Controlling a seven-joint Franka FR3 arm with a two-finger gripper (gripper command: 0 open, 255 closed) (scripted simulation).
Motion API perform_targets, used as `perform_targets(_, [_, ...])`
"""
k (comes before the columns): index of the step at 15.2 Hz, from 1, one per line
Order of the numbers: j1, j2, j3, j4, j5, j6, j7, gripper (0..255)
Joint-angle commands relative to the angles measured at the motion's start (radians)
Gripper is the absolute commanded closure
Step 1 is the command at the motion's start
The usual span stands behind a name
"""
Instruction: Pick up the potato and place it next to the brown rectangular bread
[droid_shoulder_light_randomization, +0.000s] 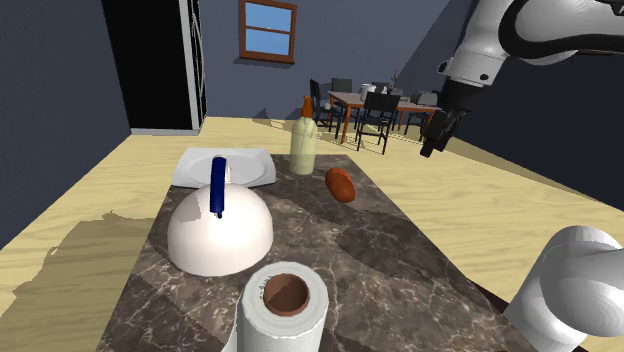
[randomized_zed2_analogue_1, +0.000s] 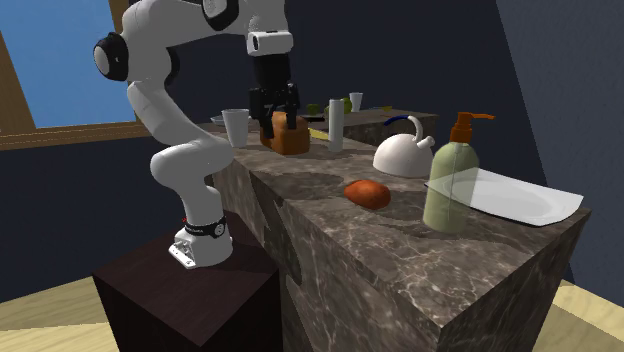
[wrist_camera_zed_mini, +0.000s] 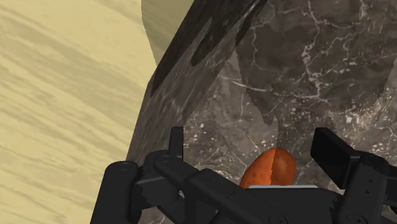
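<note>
Potato is found untouched on the bench, below the raised gripper, whose jaws are set wide.

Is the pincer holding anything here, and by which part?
Nothing is held: the pincer hangs open in the air, apart from the potato lying on the counter.

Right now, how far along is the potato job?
Nothing done yet: the potato lies on the counter beside the bottle, apart from the bread. In hand: the open gripper hangs in the air, empty. Left: descend, grasp, carry it beside the bread.
</note>
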Motion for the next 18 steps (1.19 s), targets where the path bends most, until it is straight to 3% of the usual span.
perform_targets(1, [0.000, 0.000, 0.000, 0.000, 0.000, 0.000, 0.000, 0])
perform_targets(9, [-0.027, 0.332, 0.100, 0.155, 0.073, 0.100, 0.260, 0])
perform_targets(18, [-0.048, 0.725, 0.151, 0.428, 0.101, 0.141, 0.528, 0])
